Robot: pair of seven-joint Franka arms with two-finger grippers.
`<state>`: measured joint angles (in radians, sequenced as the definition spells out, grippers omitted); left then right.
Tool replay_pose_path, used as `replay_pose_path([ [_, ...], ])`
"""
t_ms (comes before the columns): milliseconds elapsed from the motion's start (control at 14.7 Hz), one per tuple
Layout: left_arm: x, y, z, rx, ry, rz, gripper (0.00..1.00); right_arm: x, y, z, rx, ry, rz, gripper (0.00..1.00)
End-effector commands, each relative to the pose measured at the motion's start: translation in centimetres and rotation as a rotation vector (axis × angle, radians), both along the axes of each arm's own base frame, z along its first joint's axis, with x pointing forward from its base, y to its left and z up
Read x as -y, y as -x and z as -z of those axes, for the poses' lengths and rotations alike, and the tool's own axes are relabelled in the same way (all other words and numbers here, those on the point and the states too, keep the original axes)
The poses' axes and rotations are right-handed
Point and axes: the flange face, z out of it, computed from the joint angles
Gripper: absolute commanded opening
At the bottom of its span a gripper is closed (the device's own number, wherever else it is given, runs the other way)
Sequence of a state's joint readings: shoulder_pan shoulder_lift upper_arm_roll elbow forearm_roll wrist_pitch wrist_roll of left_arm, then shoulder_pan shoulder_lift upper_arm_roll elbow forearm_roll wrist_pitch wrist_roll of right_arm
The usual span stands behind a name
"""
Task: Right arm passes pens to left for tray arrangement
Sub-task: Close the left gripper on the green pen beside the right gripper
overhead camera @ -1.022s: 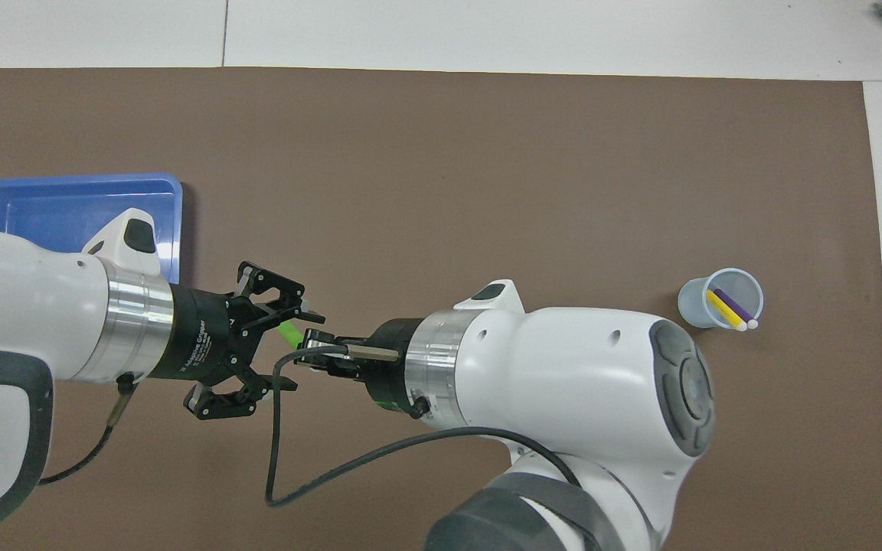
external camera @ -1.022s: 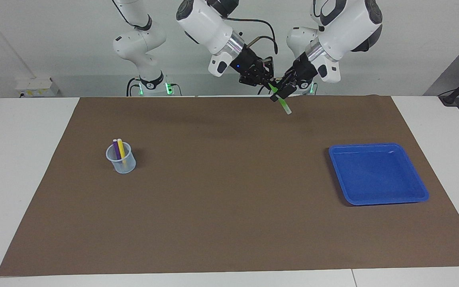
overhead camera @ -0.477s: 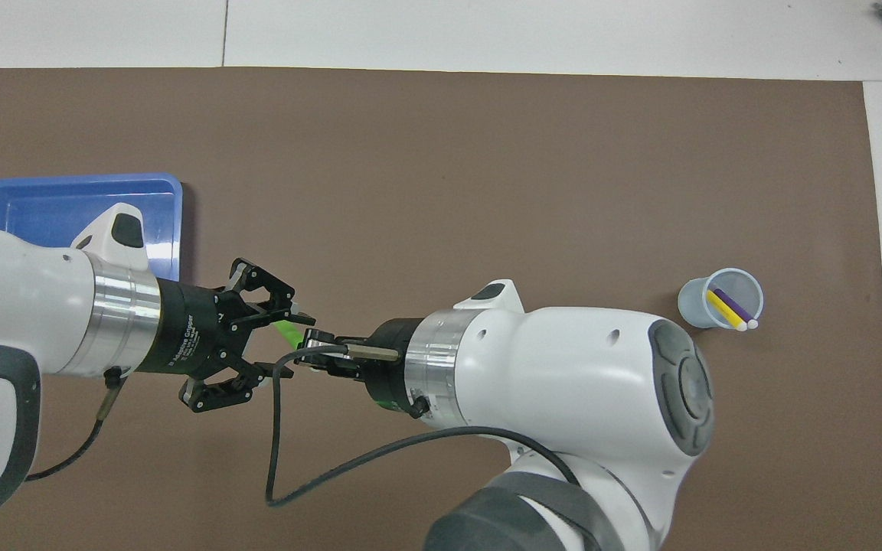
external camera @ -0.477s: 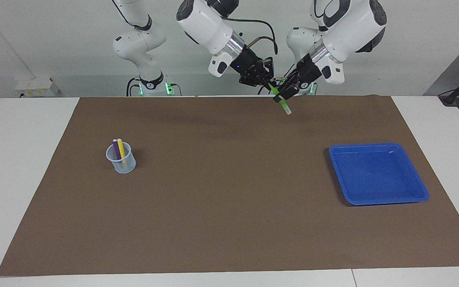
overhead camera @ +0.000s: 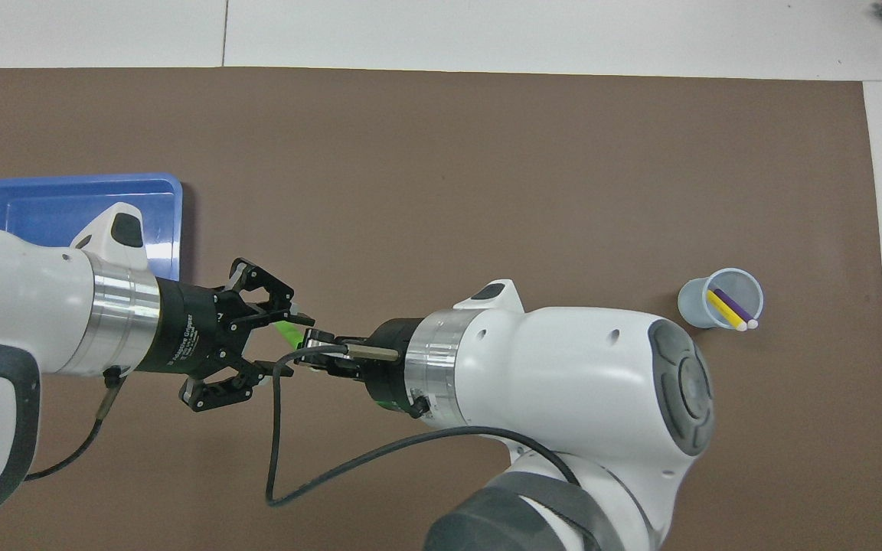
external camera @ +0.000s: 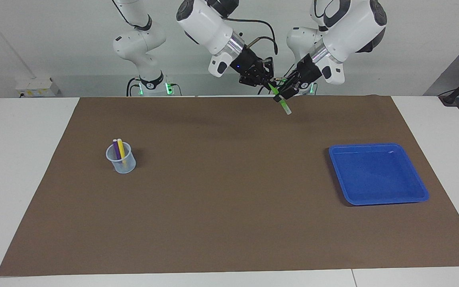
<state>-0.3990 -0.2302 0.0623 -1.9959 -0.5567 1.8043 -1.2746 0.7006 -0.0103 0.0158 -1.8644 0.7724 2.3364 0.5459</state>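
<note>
Mid-handover above the brown mat (external camera: 229,223), the right gripper clamps the green pen's upper end, pale tip slanting down, while the left gripper sits part open around the pen, not gripping it. Yellow pen (external camera: 121,148) and purple pen (external camera: 116,148) wait in the cup (external camera: 121,163). Next, seemingly: carry green to the blue tray (external camera: 410,197), bare mat between.

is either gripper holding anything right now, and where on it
The green pen hangs in the air between the right gripper and the left gripper, gripped at its upper end, pale tip down. The right gripper grips it.
</note>
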Motion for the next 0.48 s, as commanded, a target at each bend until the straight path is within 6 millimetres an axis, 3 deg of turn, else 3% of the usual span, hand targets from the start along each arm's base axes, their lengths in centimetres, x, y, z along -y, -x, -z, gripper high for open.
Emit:
replay_pose_path([
  [0, -0.46, -0.16, 0.02, 0.003, -0.013, 0.014, 0.47, 0.03, -0.26, 0.01, 0.008, -0.012, 0.003, 0.00],
  [409, -0.39, -0.16, 0.00, 0.005, -0.013, 0.014, 0.44, -0.03, -0.20, 0.01, 0.008, -0.012, 0.002, 0.00],
])
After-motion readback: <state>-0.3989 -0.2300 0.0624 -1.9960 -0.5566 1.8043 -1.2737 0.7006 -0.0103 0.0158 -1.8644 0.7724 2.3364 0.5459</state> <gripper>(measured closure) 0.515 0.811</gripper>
